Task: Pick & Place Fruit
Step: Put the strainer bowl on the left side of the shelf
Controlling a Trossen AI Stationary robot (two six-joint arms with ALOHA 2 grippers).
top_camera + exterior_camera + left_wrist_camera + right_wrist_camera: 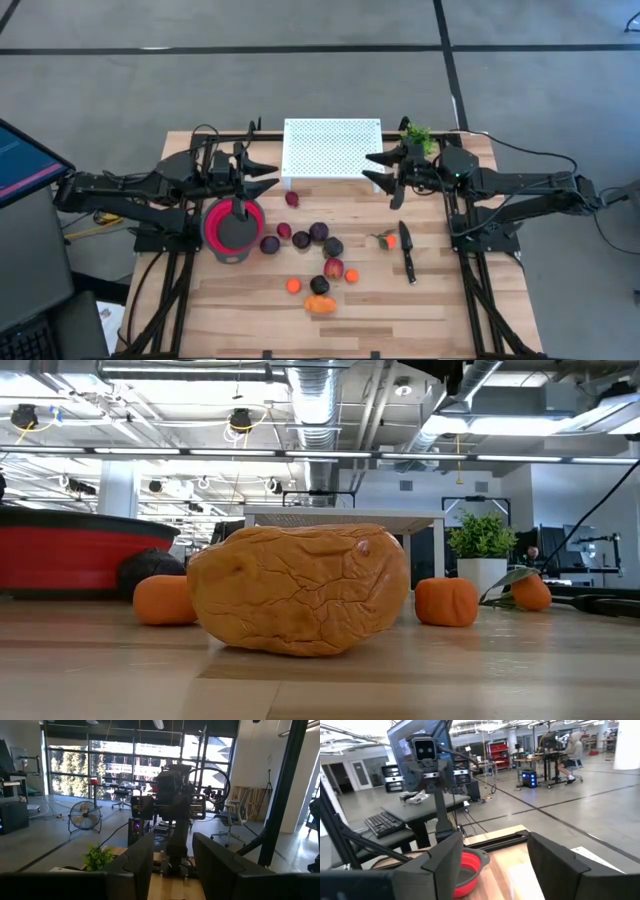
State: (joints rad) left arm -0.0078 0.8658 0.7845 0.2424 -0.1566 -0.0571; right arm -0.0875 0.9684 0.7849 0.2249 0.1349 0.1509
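Toy fruit lies loose on the wooden table (430, 310): dark purple plums (319, 232), a red-yellow ball (334, 268), small oranges (293, 285) (447, 602) and a larger orange piece (320, 304) (300, 600) near the front. A red bowl (233, 228) (470, 870) stands at the left. My left gripper (264, 172) (172, 865) hovers open above the table, just beyond the bowl. My right gripper (376, 172) (505, 870) hovers open opposite it, by the white rack's right end. Neither has anything between its fingers.
A white perforated rack (331, 150) stands at the back middle between the two grippers. A small green potted plant (417, 135) (483, 545) sits at the back right. A black-handled knife (407, 250) lies right of the fruit, beside an orange (388, 240).
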